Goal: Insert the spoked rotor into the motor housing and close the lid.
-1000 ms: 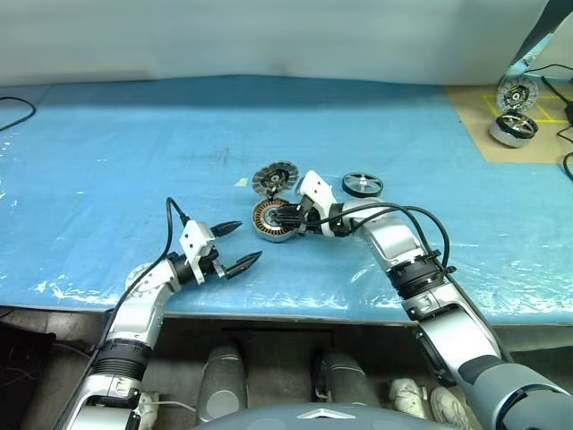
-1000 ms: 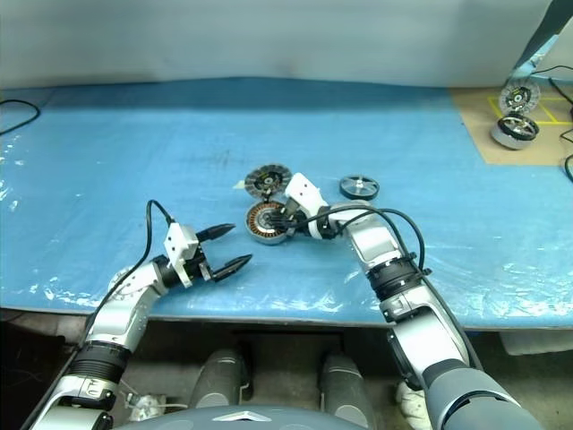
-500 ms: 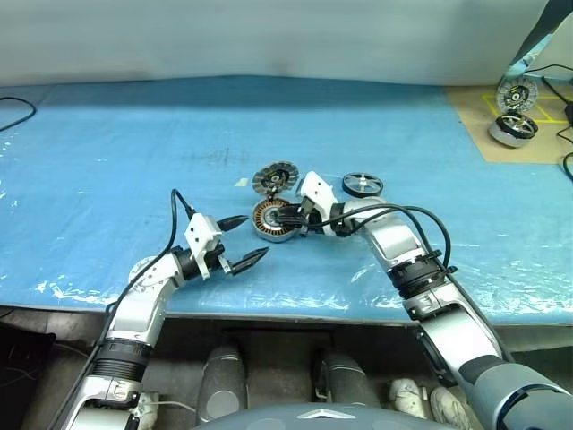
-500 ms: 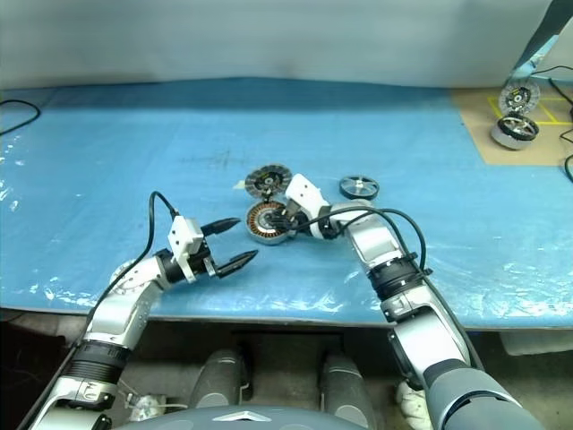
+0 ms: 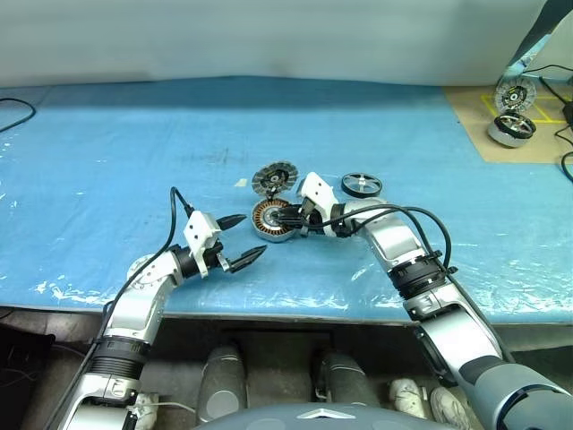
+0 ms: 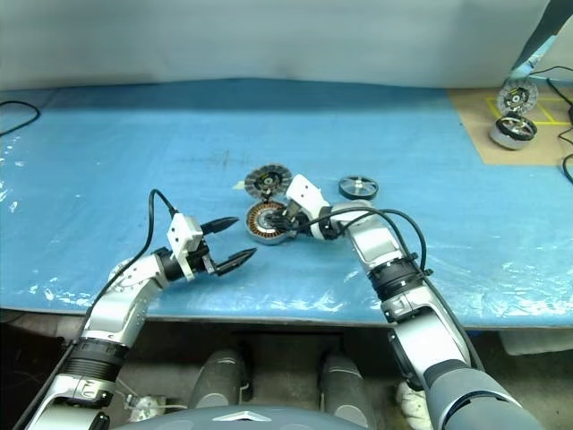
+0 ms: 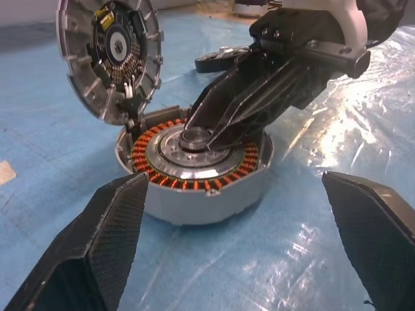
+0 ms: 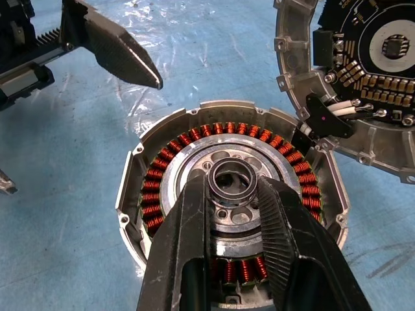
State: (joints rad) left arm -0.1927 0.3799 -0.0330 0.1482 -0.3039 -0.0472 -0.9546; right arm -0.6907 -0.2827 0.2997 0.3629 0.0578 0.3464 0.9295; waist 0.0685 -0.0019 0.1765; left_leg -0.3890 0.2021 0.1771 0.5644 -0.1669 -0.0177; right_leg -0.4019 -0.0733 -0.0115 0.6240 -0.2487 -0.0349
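The motor housing (image 5: 269, 221), a silver cup ringed with copper windings (image 8: 157, 183), lies mid-table. Its lid (image 5: 275, 177) stands swung up at the far edge, inner face with a dark circuit centre (image 8: 382, 45) showing. My right gripper (image 8: 235, 181) reaches over the cup from the right, fingers shut on either side of the central hub ring. The spoked rotor (image 5: 362, 184), black-rimmed with silver spokes, lies flat on the mat just behind that arm. My left gripper (image 5: 253, 235) hovers wide open near the housing's front left, pointing at it, with nothing between its fingers (image 7: 97, 246).
Blue plastic sheeting (image 5: 134, 152) covers the table. A small pale scrap (image 5: 242, 182) lies left of the lid. At the far right, one other motor (image 5: 513, 128) with cables sits on a brown board. A black cable (image 5: 13, 112) loops at the far left edge.
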